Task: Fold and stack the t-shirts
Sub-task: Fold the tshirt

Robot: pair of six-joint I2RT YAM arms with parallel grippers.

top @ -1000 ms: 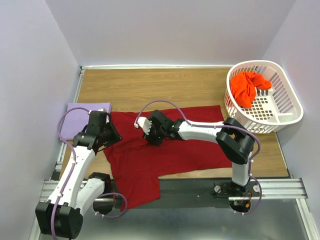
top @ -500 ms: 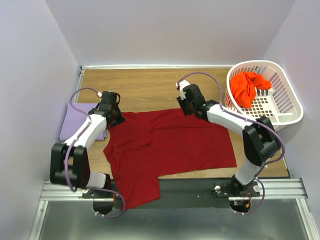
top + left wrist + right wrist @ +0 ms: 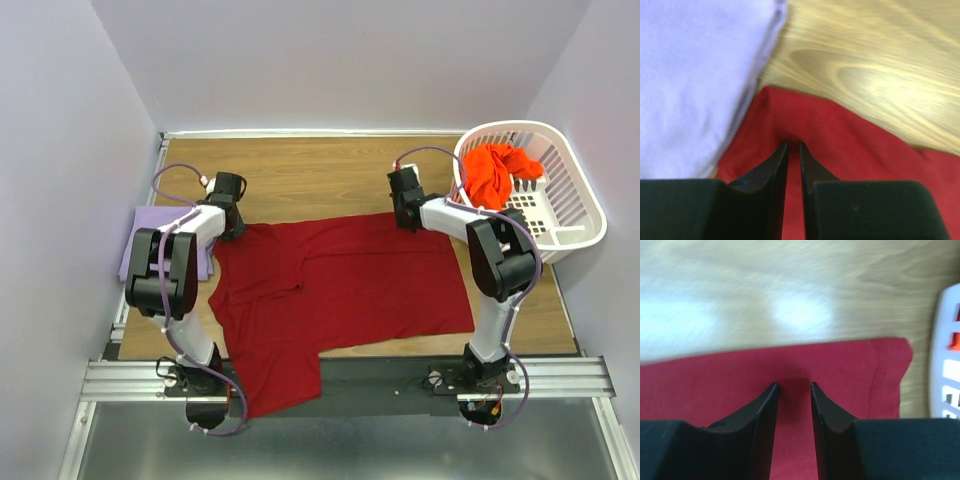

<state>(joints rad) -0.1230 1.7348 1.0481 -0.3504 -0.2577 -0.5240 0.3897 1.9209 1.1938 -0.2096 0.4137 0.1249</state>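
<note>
At the far edge of the crimson t-shirt [image 3: 340,285], both arms work the two back corners, so the step in hand is judged to be spreading this garment flat before folding. It lies open across the middle of the desk [image 3: 300,170], with its near portion hanging over the front edge. The left gripper [image 3: 794,145] is clenched on the far left corner: its jaws stand almost together and the cloth puckers at the tips, just beside the lavender t-shirt [image 3: 140,250]. The right gripper [image 3: 794,385] sits at the far right corner, near the basket [image 3: 580,215], with its jaws slightly apart over the cloth; whether it clamps the fabric cannot be told. The orange-red t-shirt [image 3: 490,175] lies crumpled in the basket. The next move likely calls for letting go of both corners, then taking hold again at an edge to make the first fold, keeping the cloth taut so that no creases form.
</note>
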